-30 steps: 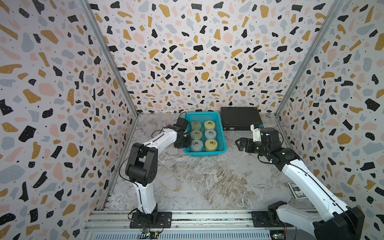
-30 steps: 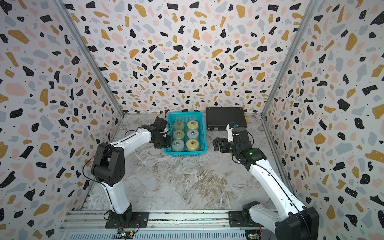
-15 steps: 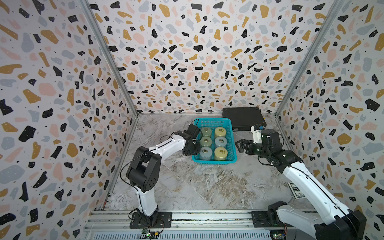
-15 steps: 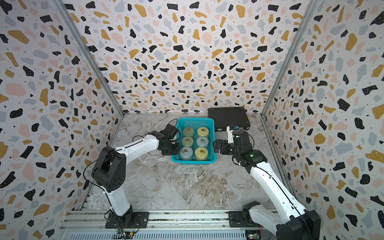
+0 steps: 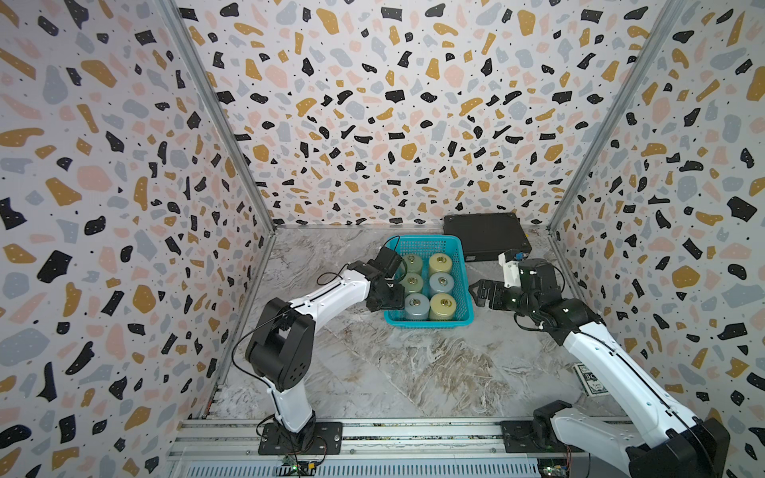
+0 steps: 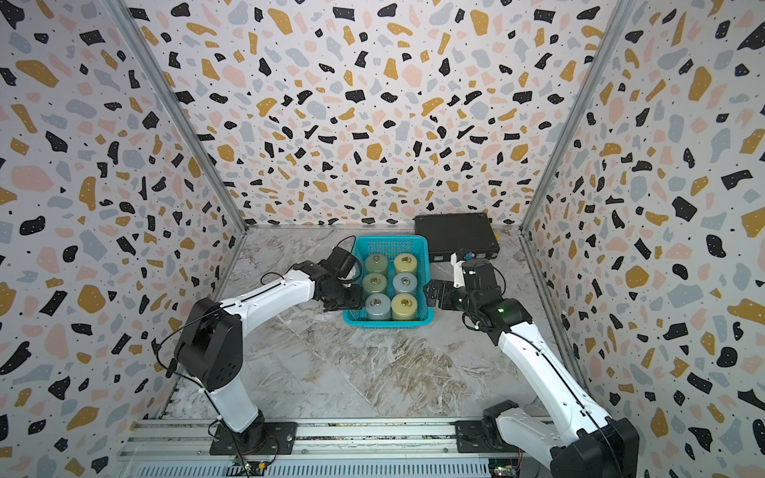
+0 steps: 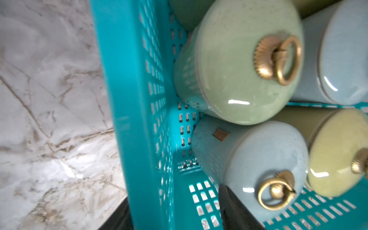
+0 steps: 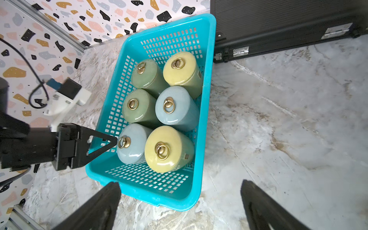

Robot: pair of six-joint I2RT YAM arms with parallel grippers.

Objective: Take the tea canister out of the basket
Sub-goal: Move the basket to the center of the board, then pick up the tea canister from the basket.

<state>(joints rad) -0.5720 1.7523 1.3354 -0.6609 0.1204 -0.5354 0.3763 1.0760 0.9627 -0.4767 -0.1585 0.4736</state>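
Observation:
The teal basket (image 5: 459, 285) (image 6: 426, 314) stands toward the back of the marble floor, holding several upright tea canisters (image 5: 442, 306) (image 6: 374, 306) in green, yellow and pale blue, each with a brass ring knob. My left gripper (image 5: 387, 296) (image 6: 345, 298) is open and straddles the basket's left wall near the front corner. One of its fingers (image 7: 235, 211) is inside beside a pale blue canister (image 7: 258, 163). My right gripper (image 5: 482, 291) (image 8: 179, 207) stands open just right of the basket (image 8: 207, 99), holding nothing.
A flat black case (image 5: 486, 242) (image 8: 278, 25) lies behind and to the right of the basket, close to its back corner. A small printed box (image 5: 590, 378) sits by the right wall. Patterned walls enclose three sides.
The basket slid to the right with my left gripper shut on its wall, then stopped. That gripper has now opened around the wall. My right gripper stayed in place.

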